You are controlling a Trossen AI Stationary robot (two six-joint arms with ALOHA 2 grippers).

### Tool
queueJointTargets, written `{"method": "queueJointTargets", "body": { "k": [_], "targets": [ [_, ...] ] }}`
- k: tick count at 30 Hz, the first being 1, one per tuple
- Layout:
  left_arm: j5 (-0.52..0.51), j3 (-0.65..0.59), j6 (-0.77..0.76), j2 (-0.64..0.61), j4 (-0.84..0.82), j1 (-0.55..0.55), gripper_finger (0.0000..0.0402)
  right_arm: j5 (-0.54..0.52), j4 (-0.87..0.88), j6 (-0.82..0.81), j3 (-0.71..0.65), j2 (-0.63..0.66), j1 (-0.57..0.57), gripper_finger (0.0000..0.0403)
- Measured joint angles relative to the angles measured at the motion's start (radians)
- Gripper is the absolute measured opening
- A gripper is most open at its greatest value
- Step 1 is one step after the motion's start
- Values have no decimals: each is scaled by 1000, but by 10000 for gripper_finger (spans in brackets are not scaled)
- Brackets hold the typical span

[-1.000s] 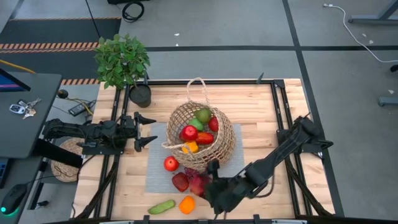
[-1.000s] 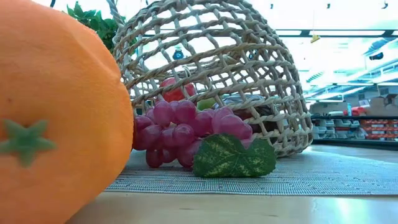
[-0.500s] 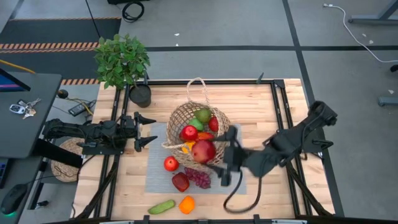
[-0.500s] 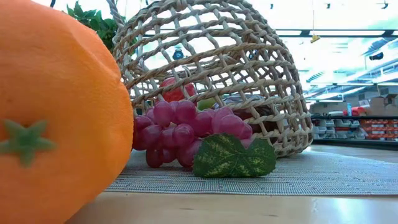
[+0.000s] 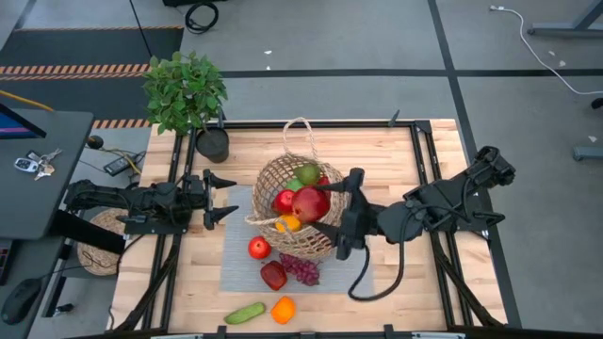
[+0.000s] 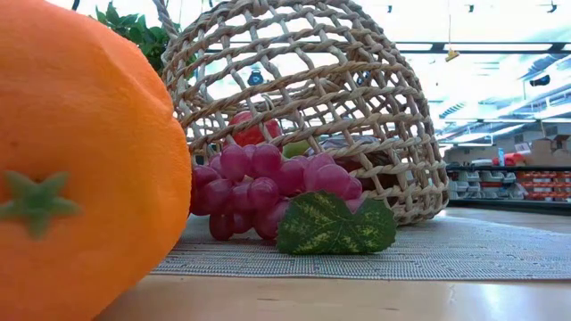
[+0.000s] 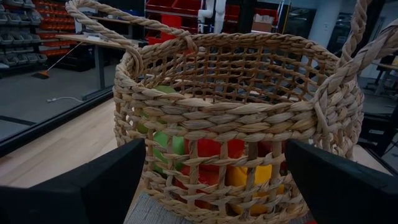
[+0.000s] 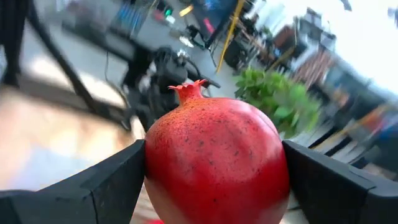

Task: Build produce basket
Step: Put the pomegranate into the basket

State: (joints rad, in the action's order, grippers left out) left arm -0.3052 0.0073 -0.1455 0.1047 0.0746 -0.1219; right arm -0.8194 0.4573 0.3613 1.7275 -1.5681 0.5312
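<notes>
At the table's left, the left gripper (image 5: 229, 199) is held with its fingers spread wide and empty, pointed at the round tan open-weave wicker basket (image 5: 332, 229), which sits on a grey woven mat (image 5: 237, 264). Over the basket's mouth, a red pomegranate (image 5: 310, 203) is clamped between the fingers of the right gripper (image 5: 325, 206). A red apple (image 5: 259, 248), purple grapes (image 5: 301, 270), a green cucumber (image 5: 245, 313) and an orange (image 5: 283, 309) are seen outside the basket, nearer the front edge.

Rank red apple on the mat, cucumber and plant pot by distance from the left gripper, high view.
From the left gripper:
1. Red apple, on the mat, front of the basket.
2. Plant pot, table's far edge; close to the apple's distance, hard to split.
3. Cucumber, near edge.
</notes>
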Motion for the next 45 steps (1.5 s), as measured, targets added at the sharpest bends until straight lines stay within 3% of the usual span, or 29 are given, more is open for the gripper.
{"method": "queueJointTargets", "body": {
  "k": [5,12,22,28,35,45],
  "targets": [
    [0,0,0,0,0,0,392,1,30,406,0,-1,0,362],
    [0,0,0,0,0,0,392,1,57,769,0,-1,0,362],
    [0,0,0,0,0,0,392,-23,94,871,0,-1,-2,362],
    [0,0,0,0,0,0,392,-110,124,1015,0,-1,-2,362],
    [0,0,0,0,0,0,392,-122,124,1167,0,-1,-2,362],
    [0,0,0,0,0,0,392,-121,121,1183,0,-2,-2,362]
  ]
}}
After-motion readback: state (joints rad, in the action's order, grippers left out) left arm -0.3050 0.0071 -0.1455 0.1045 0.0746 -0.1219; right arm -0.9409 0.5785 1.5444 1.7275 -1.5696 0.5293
